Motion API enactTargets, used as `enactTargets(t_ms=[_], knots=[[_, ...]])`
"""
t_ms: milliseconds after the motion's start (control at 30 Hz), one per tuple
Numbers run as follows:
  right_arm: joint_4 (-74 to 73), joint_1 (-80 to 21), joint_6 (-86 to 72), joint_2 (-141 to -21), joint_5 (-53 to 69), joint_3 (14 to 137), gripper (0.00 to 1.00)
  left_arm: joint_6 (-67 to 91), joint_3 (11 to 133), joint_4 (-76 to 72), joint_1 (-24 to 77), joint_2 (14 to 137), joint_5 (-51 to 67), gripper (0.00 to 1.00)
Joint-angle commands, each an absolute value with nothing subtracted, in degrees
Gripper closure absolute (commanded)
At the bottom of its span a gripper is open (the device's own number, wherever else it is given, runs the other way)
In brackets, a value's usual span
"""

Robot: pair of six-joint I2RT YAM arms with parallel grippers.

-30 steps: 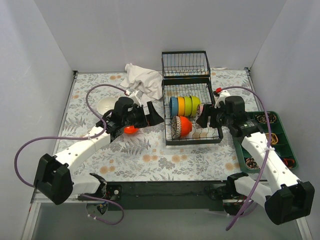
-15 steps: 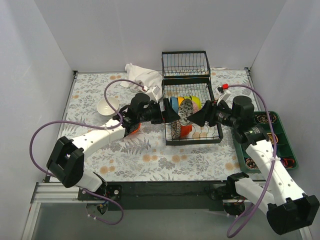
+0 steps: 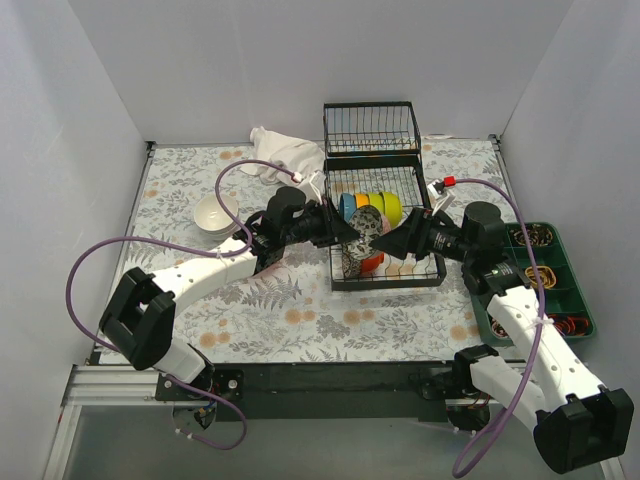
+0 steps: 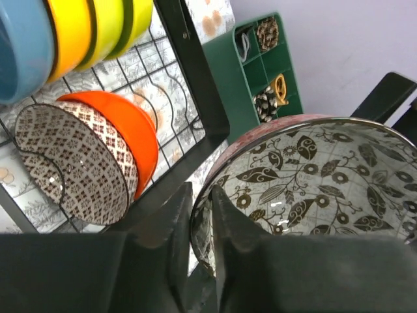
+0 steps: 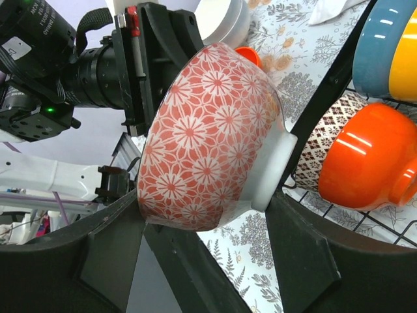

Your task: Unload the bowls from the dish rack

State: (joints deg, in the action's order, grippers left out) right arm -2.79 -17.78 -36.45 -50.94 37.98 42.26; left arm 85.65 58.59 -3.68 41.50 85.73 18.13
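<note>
A bowl, red flower pattern outside [image 5: 208,137] and brown leaf pattern inside [image 4: 319,176], hangs tilted over the front left part of the black dish rack [image 3: 385,283]. My right gripper [image 5: 208,199] is shut on it, one finger at its rim and the other at its white foot. My left gripper [image 4: 201,218] is shut on the rim of the same bowl [image 3: 370,222]. Blue, orange, yellow and green bowls [image 3: 370,207] stand on edge in the rack. In the front row lie a brown-patterned bowl [image 4: 71,163] and an orange bowl [image 4: 127,130].
White bowls [image 3: 215,213] sit on the floral table at the left. A white cloth [image 3: 285,150] lies at the back, beside the rack's raised wire basket [image 3: 371,128]. A green compartment tray [image 3: 582,300] stands at the right edge.
My left arm swung right from the table to the rack and shut on the bowl's rim. My right gripper lifted that bowl out of the rack and carried it left.
</note>
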Motion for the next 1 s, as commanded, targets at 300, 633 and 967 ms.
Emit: enactTargets(t_ms=[300,633,967], knots=[[2.8,-18.0,-35.2,-48.0,36.0,38.9,0.22,81.0,57.3,1.9,40.9,79.2,9.3,1.00],[-5.9,-18.0,-26.6,-49.4,30.8,41.3,0.02,79.1,51.9,15.0,29.1,66.1,0.7,1.00],[-10.4,-18.0,-21.1,-52.4,30.1,43.8,0.01,83.0,48.3,35.0,16.8,56.6,-15.7,1.00]])
